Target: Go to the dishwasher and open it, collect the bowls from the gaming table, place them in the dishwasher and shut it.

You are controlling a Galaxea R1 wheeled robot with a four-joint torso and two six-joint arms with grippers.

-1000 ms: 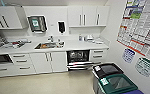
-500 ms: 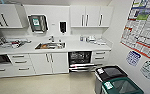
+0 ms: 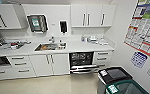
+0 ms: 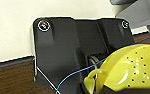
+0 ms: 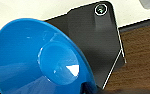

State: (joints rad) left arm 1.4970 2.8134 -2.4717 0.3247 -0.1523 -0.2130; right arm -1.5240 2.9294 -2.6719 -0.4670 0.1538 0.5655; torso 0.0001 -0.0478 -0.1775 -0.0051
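Blue bowl (image 5: 41, 62) rides clamped in my right gripper and a yellow perforated one (image 4: 131, 67) in my left, carried toward the dishwasher (image 3: 81, 62) standing open right of the sink (image 3: 50, 46).

You could read no text: the wall posters (image 3: 144, 27) and the bin lid labels (image 3: 103, 73) were too blurred.

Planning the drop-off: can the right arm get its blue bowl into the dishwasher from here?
Probably not yet. The dishwasher stands open, but open floor lies between. The blue bowl sits close at the right wrist.
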